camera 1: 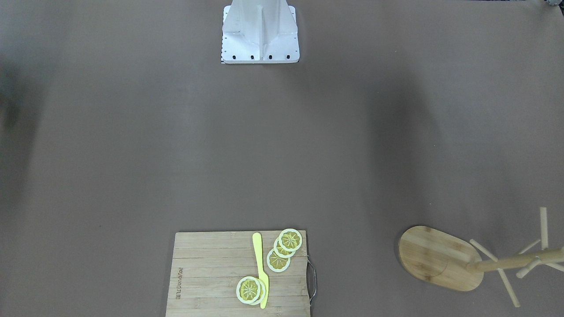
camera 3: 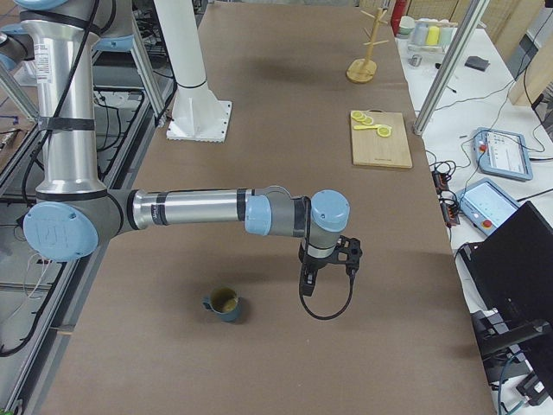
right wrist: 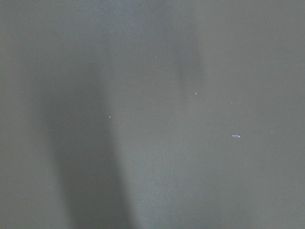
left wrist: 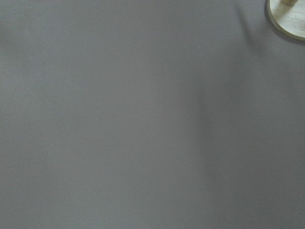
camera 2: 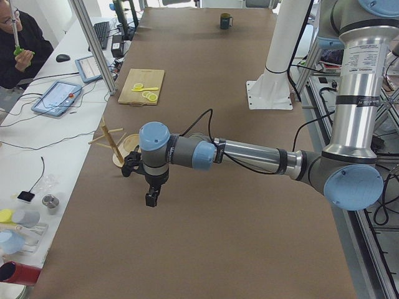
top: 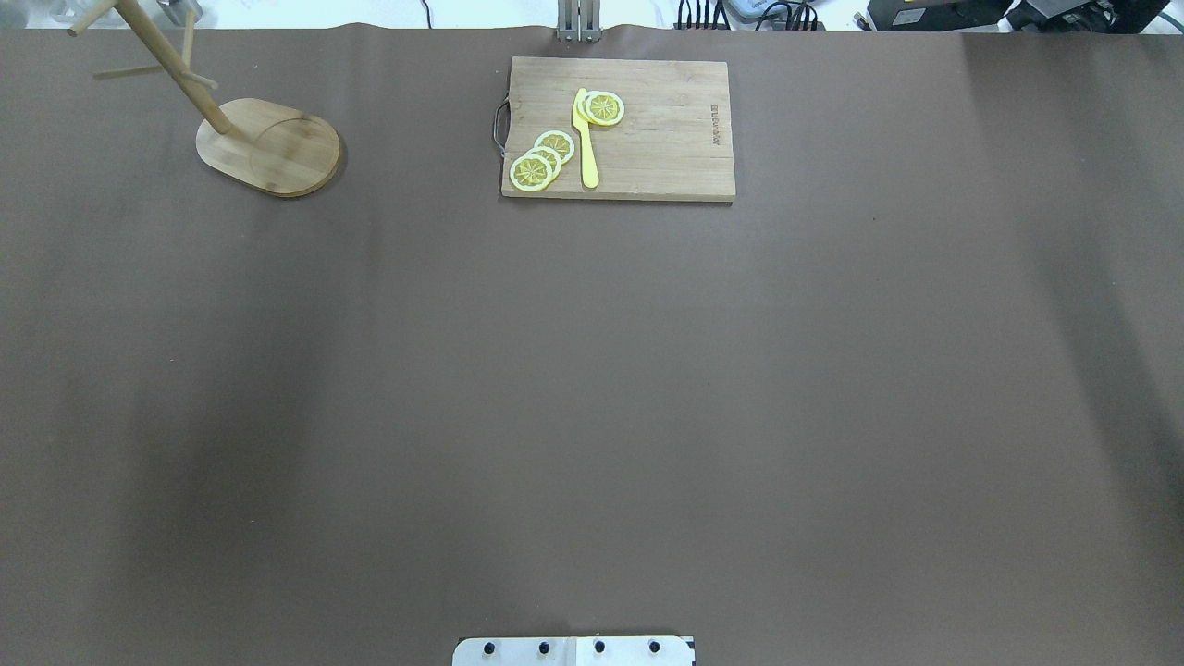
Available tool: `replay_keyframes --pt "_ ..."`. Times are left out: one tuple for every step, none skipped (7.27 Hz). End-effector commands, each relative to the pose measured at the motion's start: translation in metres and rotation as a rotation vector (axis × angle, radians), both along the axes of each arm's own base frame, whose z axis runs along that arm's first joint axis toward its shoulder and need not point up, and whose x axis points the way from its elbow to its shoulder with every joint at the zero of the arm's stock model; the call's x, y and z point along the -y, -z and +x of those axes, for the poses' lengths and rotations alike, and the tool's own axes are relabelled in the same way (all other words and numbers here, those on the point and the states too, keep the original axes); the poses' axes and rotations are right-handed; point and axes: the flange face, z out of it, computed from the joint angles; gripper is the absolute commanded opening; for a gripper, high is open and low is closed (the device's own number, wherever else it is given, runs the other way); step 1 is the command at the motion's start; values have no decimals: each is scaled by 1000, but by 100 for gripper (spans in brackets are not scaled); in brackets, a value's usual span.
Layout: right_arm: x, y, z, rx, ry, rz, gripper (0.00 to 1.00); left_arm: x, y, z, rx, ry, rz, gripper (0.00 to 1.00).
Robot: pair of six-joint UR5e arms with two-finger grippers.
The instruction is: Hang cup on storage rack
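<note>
The dark teal cup (camera 3: 225, 303) stands upright on the brown table at the robot's right end, olive inside showing; it shows small and far in the exterior left view (camera 2: 225, 21). The bamboo storage rack (top: 268, 146) stands at the far left corner, its pegs bare (camera 1: 440, 257) (camera 2: 115, 143) (camera 3: 367, 52); its base edge shows in the left wrist view (left wrist: 288, 19). My left gripper (camera 2: 151, 196) hangs above the table close to the rack. My right gripper (camera 3: 308, 281) hangs beside the cup, apart from it. I cannot tell if either is open or shut.
A bamboo cutting board (top: 666, 139) with lemon slices (top: 541, 159) and a yellow knife (top: 585, 139) lies at the far middle edge. The robot's white pedestal (camera 1: 260, 35) stands at the near edge. An operator (camera 2: 19, 50) sits beyond the table.
</note>
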Motion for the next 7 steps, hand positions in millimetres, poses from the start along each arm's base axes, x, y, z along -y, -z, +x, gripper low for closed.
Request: replay_keyframes --pt "1 1 0 5 0 1 100 -1 -5 -1 10 5 -11 99" --pt "1 -1 -1 9 0 -4 100 -1 -5 -1 9 5 -13 99" --pt "10 5 -1 8 -1 0 100 -2 -2 0 1 4 -7 99" --pt "11 1 -1 5 -19 -18 100 -2 -4 0 -5 1 -8 99" --pt "11 2 -1 6 -23 -20 100 -2 -4 1 -6 2 -9 99" --pt "11 7 -1 7 -22 -9 100 -2 -4 0 -5 1 -8 99" --pt "12 9 -1 7 -20 -1 100 -2 -3 1 -6 2 -7 99"
